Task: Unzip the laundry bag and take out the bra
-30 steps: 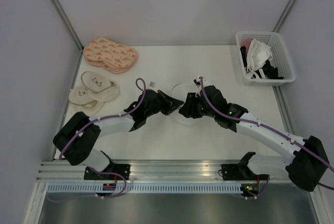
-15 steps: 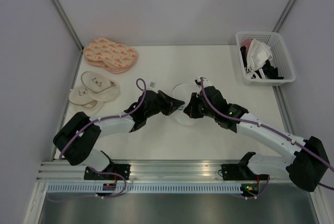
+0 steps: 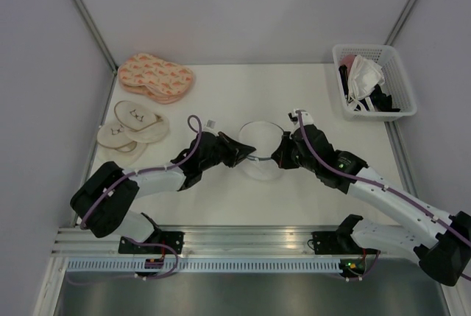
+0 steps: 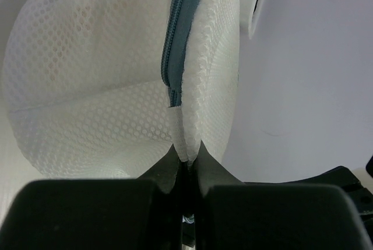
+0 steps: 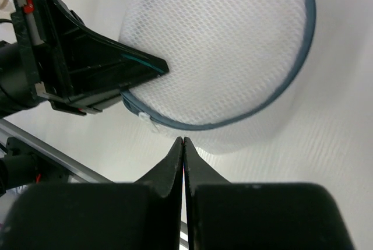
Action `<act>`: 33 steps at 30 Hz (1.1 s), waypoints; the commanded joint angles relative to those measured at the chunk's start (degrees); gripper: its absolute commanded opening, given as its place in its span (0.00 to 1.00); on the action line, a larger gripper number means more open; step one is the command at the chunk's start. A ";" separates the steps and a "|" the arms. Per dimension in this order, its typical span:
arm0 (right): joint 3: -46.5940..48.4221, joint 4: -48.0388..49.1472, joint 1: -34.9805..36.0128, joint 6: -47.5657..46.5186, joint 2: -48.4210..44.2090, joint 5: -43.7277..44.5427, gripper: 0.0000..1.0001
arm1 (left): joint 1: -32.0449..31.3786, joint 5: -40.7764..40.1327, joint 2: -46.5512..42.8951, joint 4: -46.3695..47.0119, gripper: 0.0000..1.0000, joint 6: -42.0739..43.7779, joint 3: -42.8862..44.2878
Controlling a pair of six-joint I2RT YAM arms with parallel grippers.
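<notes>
left hand (image 4: 187, 154) pinches laundry bag (image 4: 87, 87); white table (image 3: 243, 88), grey walls (image 3: 243, 6)

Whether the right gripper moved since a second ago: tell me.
Yes. The right gripper has shifted rightward, toward the basket side, uncovering more of the laundry bag.

Mesh laundry bag (image 5: 221, 46), right jaws closed beside it, left jaws on rim

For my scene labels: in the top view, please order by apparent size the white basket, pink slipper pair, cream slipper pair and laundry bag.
1. white basket
2. pink slipper pair and cream slipper pair: about alike, not ranked
3. laundry bag: smallest, though its sides are partly covered
</notes>
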 commanded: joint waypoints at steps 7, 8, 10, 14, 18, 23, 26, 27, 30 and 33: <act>-0.72 1.97 0.20 0.77 -1.06 -11.37 0.70 | 1.17 1.66 -1.88 4.52 0.02 0.77 0.29; -1.77 3.04 0.37 1.03 -0.89 -11.73 0.73 | 1.17 1.83 -1.79 4.61 0.02 0.68 0.30; -2.57 5.75 0.46 1.04 -0.36 -12.17 0.74 | 1.17 2.18 -1.61 4.79 0.02 0.50 0.21; -2.92 9.55 0.46 1.48 2.45 -13.05 0.72 | 1.17 2.19 -1.96 4.79 0.02 0.41 0.12; -2.40 13.93 0.38 1.56 7.27 -14.46 0.69 | 1.08 2.62 -2.23 4.96 0.02 0.15 0.12; -1.17 16.84 0.55 2.00 10.88 -14.64 0.64 | 1.00 2.97 -2.31 5.31 0.02 -0.20 -0.06; -0.99 17.99 0.46 2.44 11.42 -14.46 0.53 | 1.00 3.15 -2.31 5.49 0.02 -0.38 -0.32; -0.99 18.51 0.46 2.79 11.33 -14.20 0.50 | 1.00 3.33 -2.31 5.49 0.02 -0.38 -0.32; -0.90 18.95 0.55 3.06 10.37 -13.59 0.40 | 0.82 3.33 -2.05 5.75 0.02 -0.46 -0.49; -0.81 18.78 0.46 3.23 9.05 -12.44 0.32 | 0.56 3.33 -1.70 6.19 0.02 -0.73 -0.58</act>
